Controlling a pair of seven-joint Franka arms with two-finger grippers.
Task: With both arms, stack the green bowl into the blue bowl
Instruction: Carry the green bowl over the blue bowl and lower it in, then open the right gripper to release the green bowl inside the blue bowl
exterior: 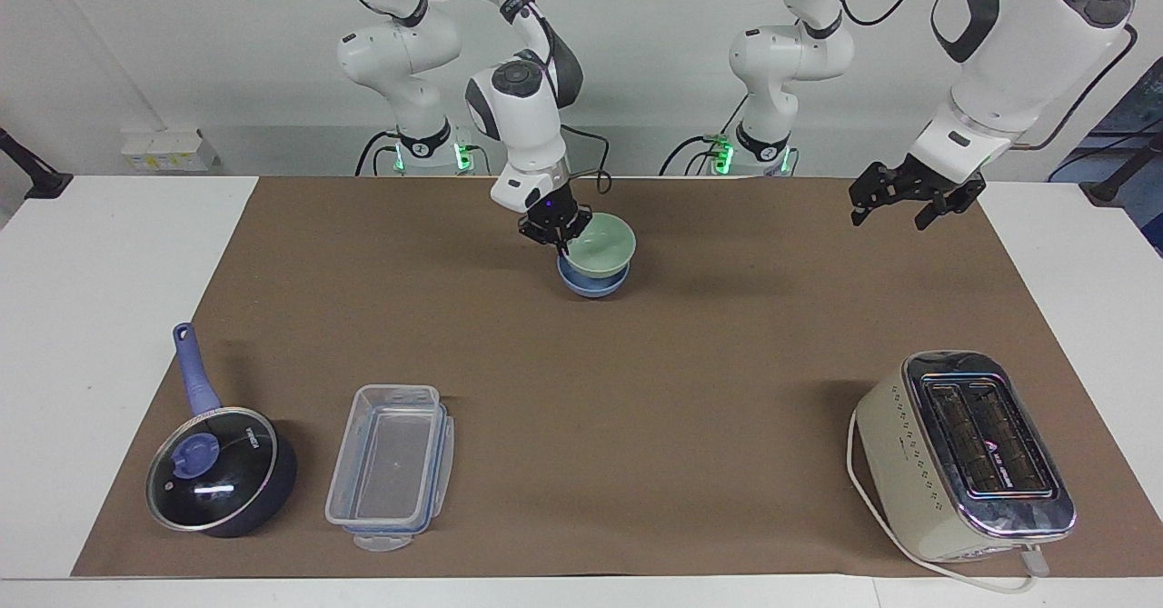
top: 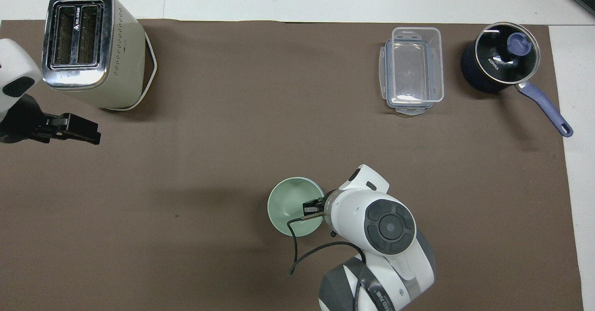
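The pale green bowl (exterior: 603, 243) hangs just over the blue bowl (exterior: 589, 284), near the robots' edge of the brown mat. Some of the blue bowl's rim and inside shows under it. My right gripper (exterior: 556, 232) is shut on the green bowl's rim, on the side toward the right arm's end. In the overhead view the green bowl (top: 290, 203) hides the blue bowl completely, and the right gripper (top: 310, 207) pinches its rim. My left gripper (exterior: 909, 199) waits in the air, open and holding nothing, over the mat at the left arm's end (top: 80, 129).
A cream toaster (exterior: 963, 453) stands farther from the robots at the left arm's end. A clear plastic container (exterior: 391, 467) and a dark blue lidded saucepan (exterior: 218, 473) lie farther out at the right arm's end.
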